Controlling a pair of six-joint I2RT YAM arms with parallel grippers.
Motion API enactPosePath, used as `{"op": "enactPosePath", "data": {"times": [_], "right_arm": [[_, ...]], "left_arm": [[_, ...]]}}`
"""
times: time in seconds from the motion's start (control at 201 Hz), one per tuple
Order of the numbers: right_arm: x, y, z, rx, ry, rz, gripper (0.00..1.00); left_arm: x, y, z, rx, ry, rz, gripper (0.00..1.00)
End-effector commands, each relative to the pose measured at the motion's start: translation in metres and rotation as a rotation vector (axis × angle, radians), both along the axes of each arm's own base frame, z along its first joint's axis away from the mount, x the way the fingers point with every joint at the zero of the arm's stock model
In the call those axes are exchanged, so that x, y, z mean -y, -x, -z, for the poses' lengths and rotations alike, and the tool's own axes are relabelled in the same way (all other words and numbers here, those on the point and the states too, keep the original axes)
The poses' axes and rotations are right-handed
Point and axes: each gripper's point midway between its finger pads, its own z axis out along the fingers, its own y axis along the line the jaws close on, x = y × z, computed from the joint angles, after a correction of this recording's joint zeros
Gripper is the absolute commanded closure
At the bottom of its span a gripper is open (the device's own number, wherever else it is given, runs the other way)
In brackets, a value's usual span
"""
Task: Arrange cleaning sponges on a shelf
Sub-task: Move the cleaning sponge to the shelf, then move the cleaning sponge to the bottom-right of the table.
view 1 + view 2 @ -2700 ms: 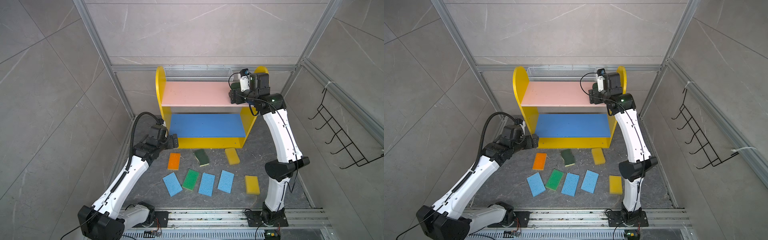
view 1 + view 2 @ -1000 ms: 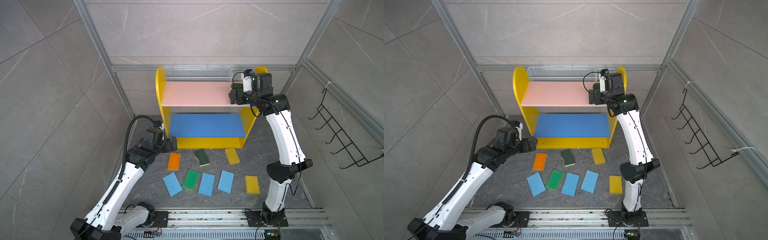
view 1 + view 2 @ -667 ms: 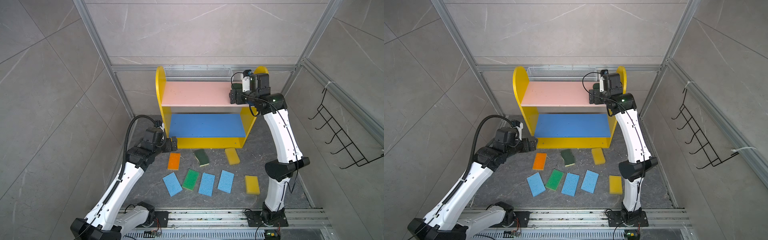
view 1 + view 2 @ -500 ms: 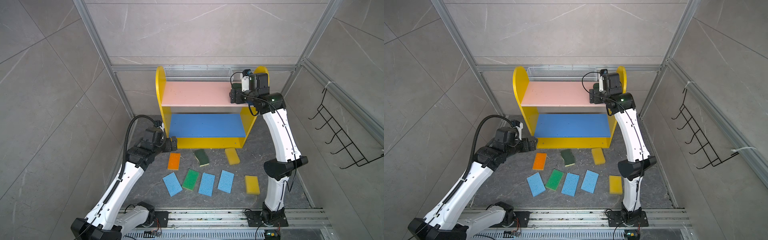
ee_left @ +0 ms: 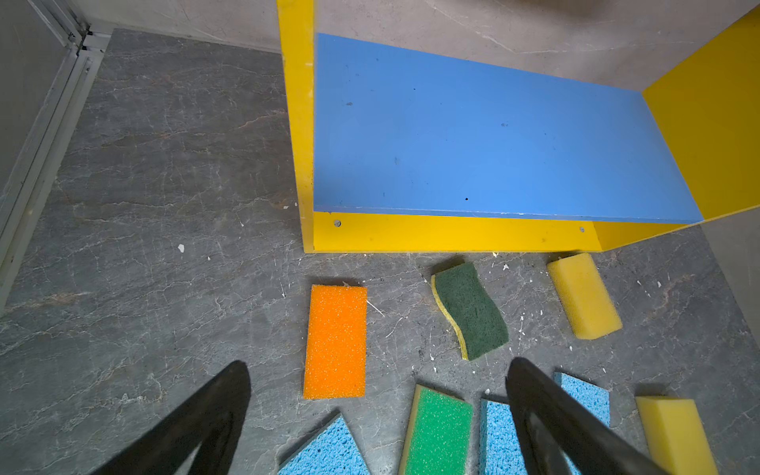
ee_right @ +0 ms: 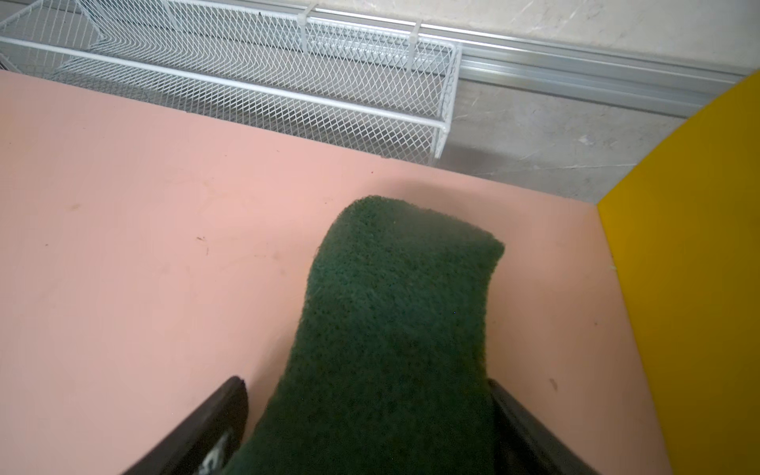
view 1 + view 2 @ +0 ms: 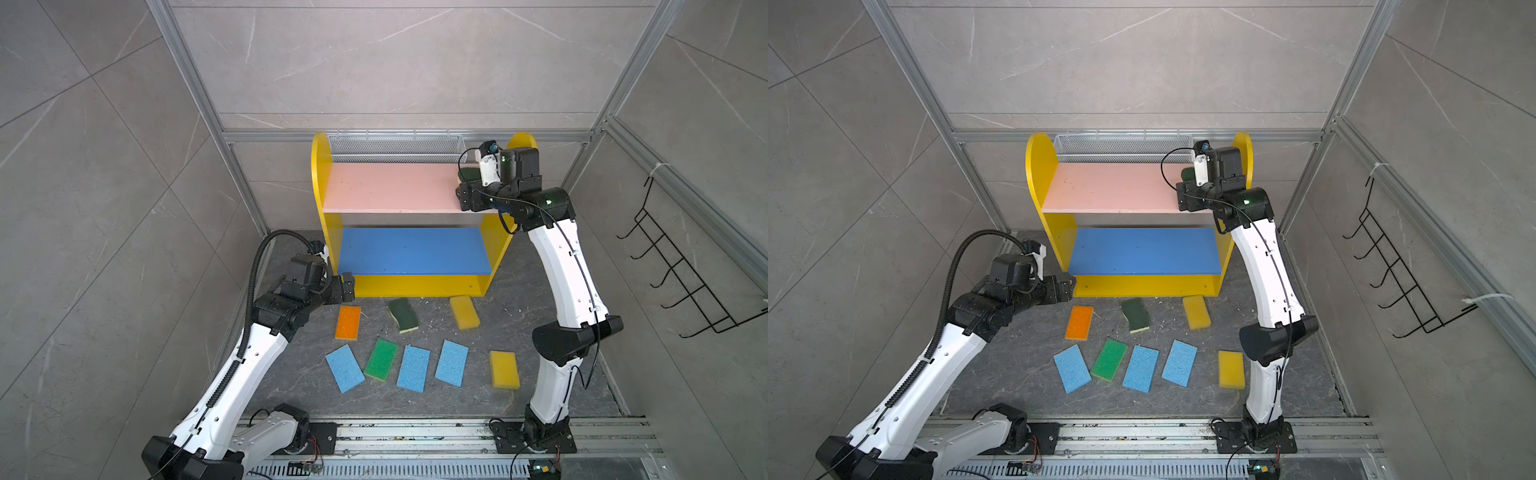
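**Wavy sponge at right end of pink board; scene barely changed**

The right gripper [image 6: 365, 388] stood over the right end of the pink upper board [image 7: 386, 187] of the shelf [image 7: 320, 183], where it had been in every earlier frame. Only the arm's elbow had wobbled slightly.

One dark-green wavy sponge [image 6: 395, 312] lay between its jaws, near the board's right edge and the yellow side panel. The jaws were apart. One finger [image 6: 222, 411] stood clear of the sponge with a strip of pink showing between them, and the other finger [image 6: 522, 415] was against the sponge's edge. Whether the sponge lay flat on the board could not be told. The white mesh basket [image 6: 288, 94] sat behind the board's back edge.

The left gripper [image 5: 377, 365] hovered by the shelf's front left corner, jaws wide and nothing between them. It was drawn back slightly from where it was 2.7 s ago and had not shifted over the last second.

The eight floor sponges had not moved.
- Just in front of the shelf's base: the orange sponge [image 7: 348, 322], the second wavy sponge [image 7: 403, 314] and a yellow sponge [image 7: 464, 312].
- In a row nearer the floor's rail edge: a light blue sponge [image 7: 344, 373], the bright green sponge [image 7: 381, 358], two more blue sponges [image 7: 413, 368] [image 7: 451, 363] and the second yellow sponge [image 7: 504, 369].

The blue middle board [image 7: 411, 249] held nothing.
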Motion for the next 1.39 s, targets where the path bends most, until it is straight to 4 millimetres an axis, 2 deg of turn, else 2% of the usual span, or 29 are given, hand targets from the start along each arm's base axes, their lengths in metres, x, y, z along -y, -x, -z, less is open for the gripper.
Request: {"op": "enactPosePath", "data": {"times": [0.0,0.159,0.304,0.612,0.831,0.936,1.155,1.299,1.389], "right_arm": [[0.011,0.007,0.021,-0.077,0.068,0.039,0.08],[0.011,0.008,0.020,-0.084,0.056,0.049,0.05],[0.013,0.016,0.007,-0.064,0.024,0.056,0.05],[0.008,0.049,-0.025,-0.015,-0.079,-0.001,0.03],[0.006,0.076,-0.036,-0.013,-0.128,-0.036,0.03],[0.008,0.086,-0.031,-0.031,-0.136,-0.032,0.04],[0.011,0.107,-0.004,-0.096,-0.148,0.002,0.05],[-0.001,0.131,0.015,-0.135,-0.150,-0.026,0.06],[0.000,0.145,0.030,-0.150,-0.118,-0.009,0.06]], "left_arm": [[0.002,-0.002,-0.024,0.058,0.040,0.003,0.01],[0.001,0.000,-0.025,0.057,0.043,0.002,0.01],[0.000,0.001,-0.027,0.060,0.043,0.000,0.00],[-0.001,0.004,-0.024,0.051,0.047,-0.003,0.00],[-0.004,0.008,-0.025,0.053,0.042,-0.009,0.00],[-0.004,0.011,-0.024,0.048,0.039,-0.001,0.00],[-0.004,0.017,-0.010,0.003,0.021,0.016,0.00],[-0.005,0.020,0.003,-0.031,0.011,0.013,0.01],[-0.004,0.021,0.010,-0.054,0.009,0.017,0.01]]}}
